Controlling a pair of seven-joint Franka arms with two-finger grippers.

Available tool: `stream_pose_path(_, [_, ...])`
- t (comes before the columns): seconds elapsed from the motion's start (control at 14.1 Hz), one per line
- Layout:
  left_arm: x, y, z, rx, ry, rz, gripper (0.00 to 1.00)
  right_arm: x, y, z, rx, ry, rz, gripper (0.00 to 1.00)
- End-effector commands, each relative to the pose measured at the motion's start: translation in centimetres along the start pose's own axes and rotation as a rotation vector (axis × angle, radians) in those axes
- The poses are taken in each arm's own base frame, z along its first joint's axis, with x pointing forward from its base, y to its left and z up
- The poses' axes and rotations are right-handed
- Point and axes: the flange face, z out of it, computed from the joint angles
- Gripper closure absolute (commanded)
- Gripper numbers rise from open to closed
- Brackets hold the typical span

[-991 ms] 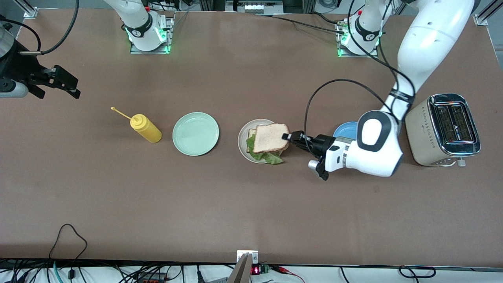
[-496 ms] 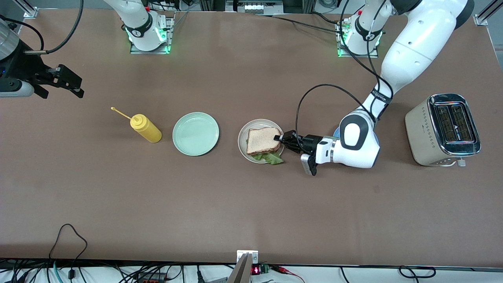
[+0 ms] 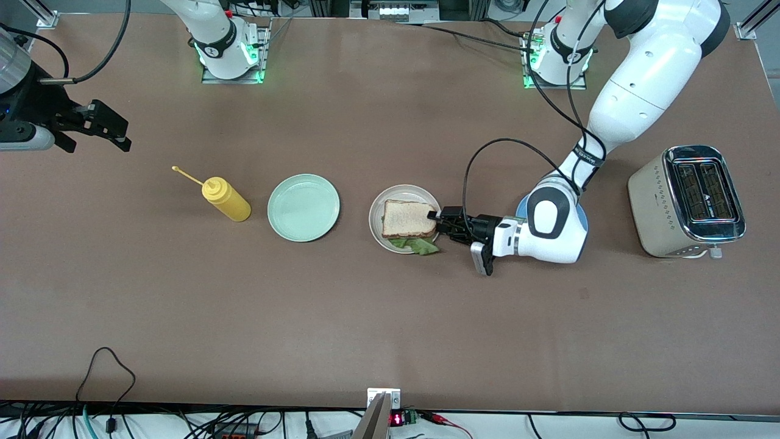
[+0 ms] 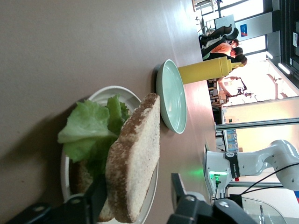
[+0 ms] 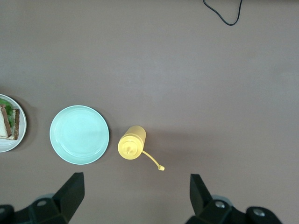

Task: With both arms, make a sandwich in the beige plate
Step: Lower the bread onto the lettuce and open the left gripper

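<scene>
The sandwich sits in the beige plate (image 3: 374, 213) mid-table: a top toast slice (image 3: 408, 217) lies over the lettuce (image 3: 417, 246), whose edge sticks out toward the front camera. My left gripper (image 3: 434, 216) is low at the plate's rim on the left arm's side, open. In the left wrist view the top toast (image 4: 133, 158) stands between its fingers, against one and apart from the other, with the lettuce (image 4: 88, 128) and the lower slice (image 4: 81, 179) under it. My right gripper (image 3: 122, 139) waits open and empty over the right arm's end of the table.
A mint-green plate (image 3: 303, 207) and a yellow squeeze bottle (image 3: 225, 198) lie beside the beige plate toward the right arm's end. A blue plate (image 3: 523, 206) sits partly under the left arm's wrist. A toaster (image 3: 685, 200) stands at the left arm's end.
My left gripper has lowered the top toast slice onto the lettuce in the beige plate and opened its hold on it. The right arm has hardly moved.
</scene>
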Motion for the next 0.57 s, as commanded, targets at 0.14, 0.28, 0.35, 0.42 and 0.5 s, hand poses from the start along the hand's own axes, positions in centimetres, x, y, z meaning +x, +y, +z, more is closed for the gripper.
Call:
stream_pose_path(0.14, [0.9,2.9,-4.3,0.132,-0.115,0.103,0.0,-0.4,-0.2,-0.7,-0.011,0.004,-0.018,0.0])
stream_pose_path(0.28, [0.9,4.2,-6.2,0.172,-0.189,0.089,0.0,0.0,-0.2,-0.4,-0.008,0.001,-0.014,0.0])
stream_pose_path(0.35, [0.7,5.2,-7.6,0.199,-0.235,0.09,0.0,0.0,-0.2,-0.7,-0.012,0.008,-0.019,0.0])
stream_pose_path(0.42, [0.6,6.0,-9.1,0.212,-0.267,0.088,0.0,0.0,-0.3,-1.0,-0.014,0.012,-0.021,0.0])
stream_pose_path(0.5, [0.3,6.7,-10.6,0.221,-0.305,0.084,0.0,0.0,-0.2,-1.1,-0.017,0.016,-0.019,0.0])
